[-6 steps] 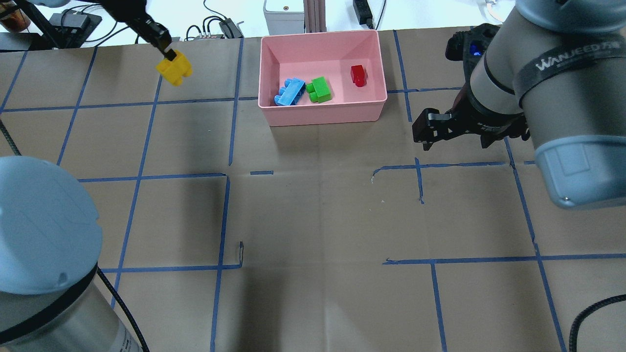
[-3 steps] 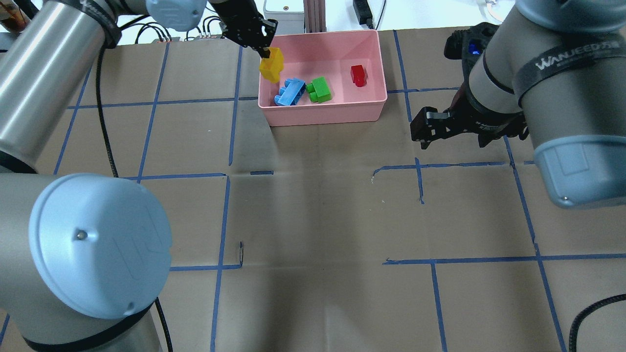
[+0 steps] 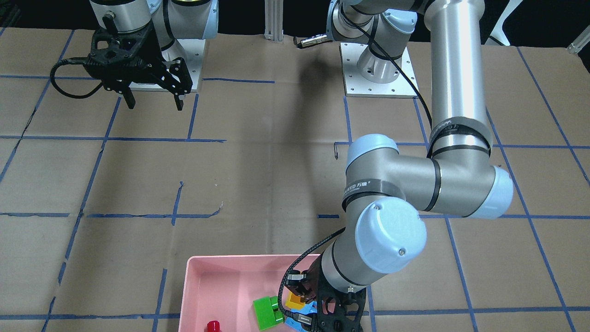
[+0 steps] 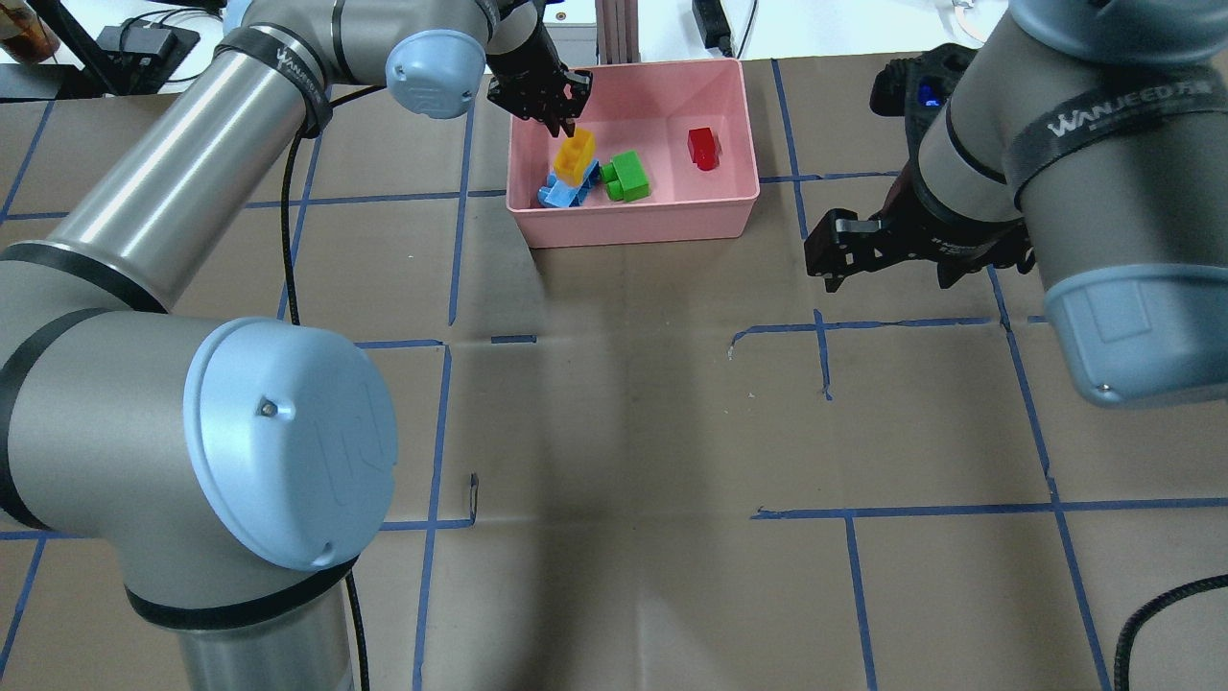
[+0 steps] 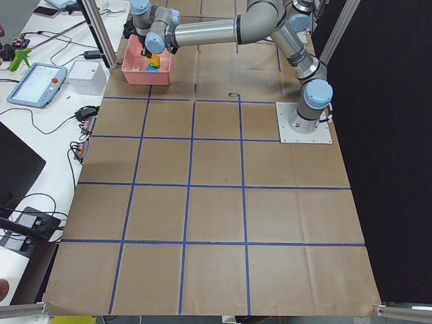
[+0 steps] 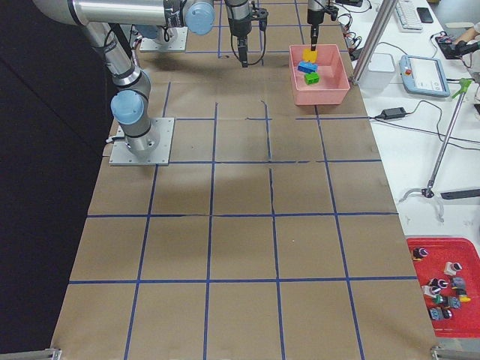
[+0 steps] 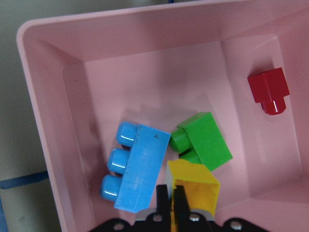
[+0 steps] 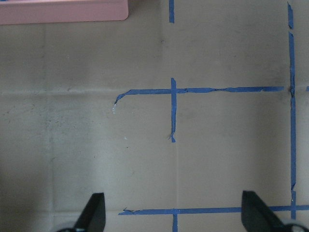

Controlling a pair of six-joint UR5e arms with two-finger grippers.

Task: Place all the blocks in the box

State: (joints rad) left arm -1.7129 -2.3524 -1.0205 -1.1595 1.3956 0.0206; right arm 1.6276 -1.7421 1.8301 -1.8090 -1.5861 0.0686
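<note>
Yellow two-stud plastic brick [image 4: 574,156] is pinched by the closed left tool [image 7: 170,194] within the shallow pink plastic tray [image 4: 633,223], directly over the light-blue three-stud brick [image 4: 553,196]. In the overhead view, the green two-stud brick [image 4: 628,176] lies at 3 o'clock from the blue one, and the small red brick [image 4: 702,148] at 2 o'clock from the green. The right tool [image 3: 155,104], spread wide and empty, hangs over the brown desk [image 4: 624,432] at the tray's 4 o'clock.

Your brown paper table [image 4: 624,432] is gridded with blue tape [image 4: 959,510]. Left-side view: tablet [image 5: 37,84] and white box [image 5: 86,76] at upper left. Right-side view: red tray [image 6: 465,255] of small bits, lower right.
</note>
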